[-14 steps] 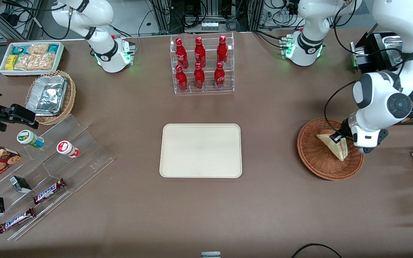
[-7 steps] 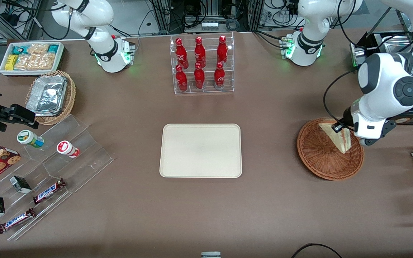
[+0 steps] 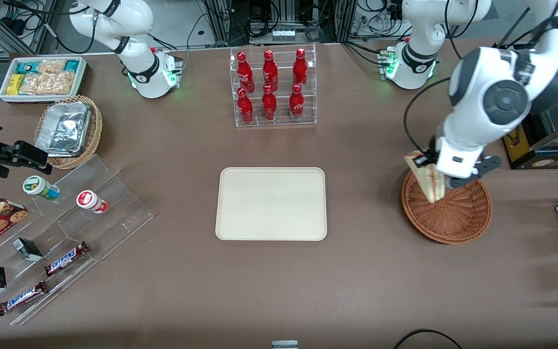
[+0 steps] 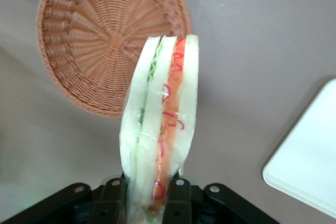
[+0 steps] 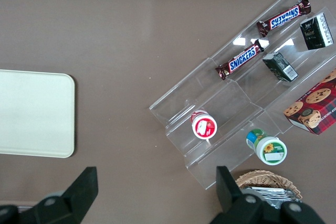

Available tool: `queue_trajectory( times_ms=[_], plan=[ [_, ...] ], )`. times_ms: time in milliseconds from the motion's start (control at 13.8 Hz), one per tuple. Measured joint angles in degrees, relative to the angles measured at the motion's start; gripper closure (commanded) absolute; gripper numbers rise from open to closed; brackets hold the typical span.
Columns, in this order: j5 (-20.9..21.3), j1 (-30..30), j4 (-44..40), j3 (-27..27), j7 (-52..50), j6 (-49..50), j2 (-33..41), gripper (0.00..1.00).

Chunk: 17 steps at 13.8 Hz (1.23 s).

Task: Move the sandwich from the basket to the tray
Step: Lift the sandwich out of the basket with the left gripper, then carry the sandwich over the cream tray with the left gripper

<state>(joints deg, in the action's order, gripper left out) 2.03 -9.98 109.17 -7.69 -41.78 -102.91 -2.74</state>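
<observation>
the claw (image 3: 433, 170) is clamped on the sandwich (image 3: 427, 178), pinching the wide end of the wedge between its black fingers (image 4: 177, 199). the sandwich hangs in the air above the rim of the basket (image 3: 458, 218), on the side nearest the tray (image 3: 271, 203), not touching the wicker. it's a triangular wedge in shiny clear wrap: soft pale bread slabs with a frilly green layer and a red-orange layer running down the cut edge. the basket is a round shallow bowl of reddish-brown woven wicker with a spiral weave, sitting toward the working arm's end of the counter (image 3: 356, 291). the tray is a flat matte cream rectangle with rounded corners and a low rim, mid counter, well apart from the basket.
</observation>
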Motion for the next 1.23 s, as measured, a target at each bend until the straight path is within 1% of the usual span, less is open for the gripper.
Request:
queue_trajectory(
  times_ms=[289,506,940,1229],
  plan=[
    [0.0,-6.8,-1.2,-0.1,-0.4,0.0,-0.4,0.74],
    [-0.1,-10.6,-4.0,-0.1,-0.7,0.0,-2.6,0.73],
    [-0.1,-17.8,-12.8,-0.3,-1.8,-0.1,-12.0,0.74],
    [-0.1,-22.5,-16.7,-0.3,-3.4,-0.2,-18.3,0.74]
  ],
)
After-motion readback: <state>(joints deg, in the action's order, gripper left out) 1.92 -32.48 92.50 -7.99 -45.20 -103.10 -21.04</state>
